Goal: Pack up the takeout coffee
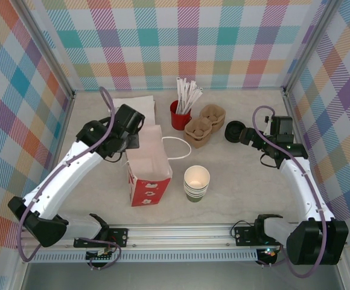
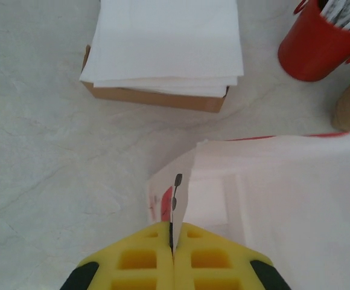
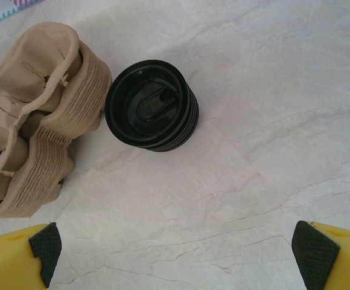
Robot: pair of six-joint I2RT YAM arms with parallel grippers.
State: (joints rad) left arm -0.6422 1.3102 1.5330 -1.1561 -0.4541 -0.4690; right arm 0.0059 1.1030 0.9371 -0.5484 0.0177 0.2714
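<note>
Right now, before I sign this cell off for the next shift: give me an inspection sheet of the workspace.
Surface: pale marbled tabletop, no spills seen.
Job's things: olive paper cups stacked upright right of the paper bag; bag upright, mouth open.
Clutter: red cup of wrapped sticks, cardboard cup carriers, black lids, napkin stack.
Grippers: left gripper shut on the bag's top edge; right gripper open above the table near the lids.
Cables: purple cable along each arm, no snag seen.
Surroundings: plaid walls on three sides.
</note>
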